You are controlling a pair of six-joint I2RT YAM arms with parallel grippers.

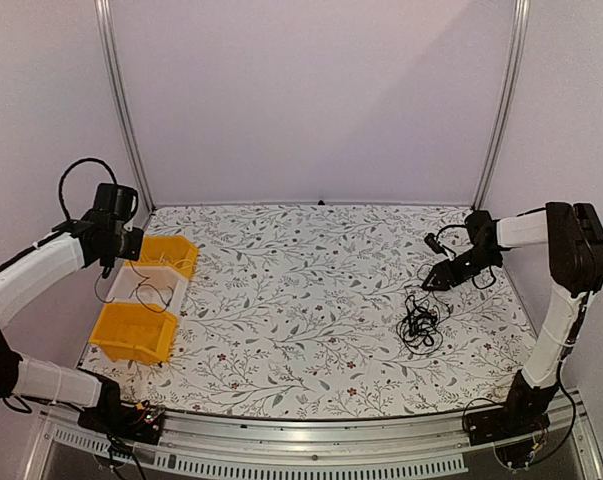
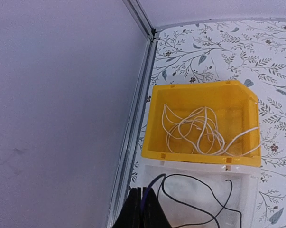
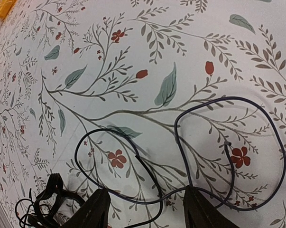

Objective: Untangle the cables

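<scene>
Cables (image 1: 419, 325) lie bundled at 4 o'clock on the bench (image 1: 311, 300). Right claw (image 1: 438, 281) is released just at their 1 o'clock, with one strand crossing between its fingers. Left claw (image 2: 143, 213) is clenched on a black cable (image 2: 185, 175) trailing into the clear bin (image 2: 195, 168) at 9 o'clock.

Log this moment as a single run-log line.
left end effector: shut on black cable over clear bin | right end effector: open over loose strand | cable bundle: tangled on table
</scene>
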